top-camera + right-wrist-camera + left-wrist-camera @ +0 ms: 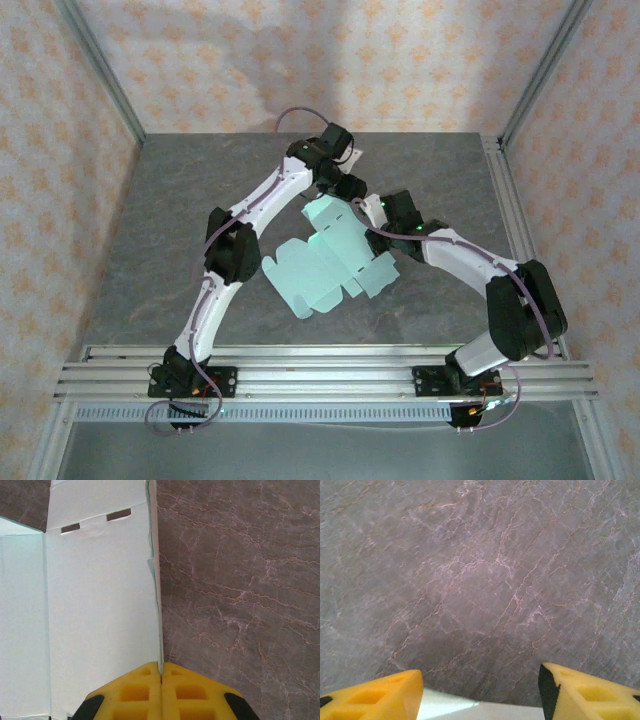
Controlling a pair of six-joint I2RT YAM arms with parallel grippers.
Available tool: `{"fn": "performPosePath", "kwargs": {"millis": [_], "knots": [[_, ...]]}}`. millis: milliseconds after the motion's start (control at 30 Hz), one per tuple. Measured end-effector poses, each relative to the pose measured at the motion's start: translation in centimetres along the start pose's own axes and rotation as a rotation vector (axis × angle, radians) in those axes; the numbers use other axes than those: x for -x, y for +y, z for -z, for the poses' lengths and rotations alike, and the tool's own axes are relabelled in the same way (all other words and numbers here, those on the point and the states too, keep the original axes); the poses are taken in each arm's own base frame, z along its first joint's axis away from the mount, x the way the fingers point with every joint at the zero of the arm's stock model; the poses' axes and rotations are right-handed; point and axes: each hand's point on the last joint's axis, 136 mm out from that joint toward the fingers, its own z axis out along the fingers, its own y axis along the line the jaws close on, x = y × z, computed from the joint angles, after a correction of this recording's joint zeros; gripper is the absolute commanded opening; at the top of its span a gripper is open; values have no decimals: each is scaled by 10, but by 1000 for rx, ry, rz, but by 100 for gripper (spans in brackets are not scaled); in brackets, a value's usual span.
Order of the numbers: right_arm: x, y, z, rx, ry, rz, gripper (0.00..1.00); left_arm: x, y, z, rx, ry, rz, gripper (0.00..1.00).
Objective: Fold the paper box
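The paper box (325,265) is a pale mint die-cut sheet lying mostly flat mid-table, with flaps spread out. In the right wrist view, my right gripper (161,677) is shut on the thin edge of a panel of the paper box (100,605), which has two slots near its far end. From above, the right gripper (375,207) sits at the sheet's far right corner. My left gripper (345,187) is at the sheet's far edge. Its yellow fingers (375,697) are apart, the left gripper (480,692) is open, and a strip of the paper box (470,709) lies low between them.
The grey marbled table (180,220) surrounds the sheet. Patterned walls and aluminium frame posts (100,70) close the back and sides. The rail holding the arm bases (320,375) runs along the near edge.
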Motion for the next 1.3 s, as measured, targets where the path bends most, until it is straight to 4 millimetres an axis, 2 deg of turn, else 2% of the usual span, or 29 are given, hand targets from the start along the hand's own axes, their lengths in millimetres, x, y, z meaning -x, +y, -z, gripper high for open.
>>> {"fn": "performPosePath", "kwargs": {"millis": [133, 333, 533, 667, 833, 1300], "knots": [[0, 0, 0, -1, 1, -2, 0, -9, 0, -2, -5, 36, 20, 58], [-1, -1, -1, -7, 5, -4, 0, -22, 3, -6, 6, 82, 86, 58], [-8, 2, -9, 0, 33, 2, 0, -44, 10, -9, 41, 134, 224, 49], [-7, 3, -10, 1, 34, 3, 0, -44, 6, -1, 37, 108, 303, 47], [-2, 0, -10, -13, 28, 3, 0, -32, -4, 11, 16, 58, 358, 47], [-1, -1, -10, -13, 27, 3, 0, -33, -15, 10, -25, 71, 437, 47]]}}
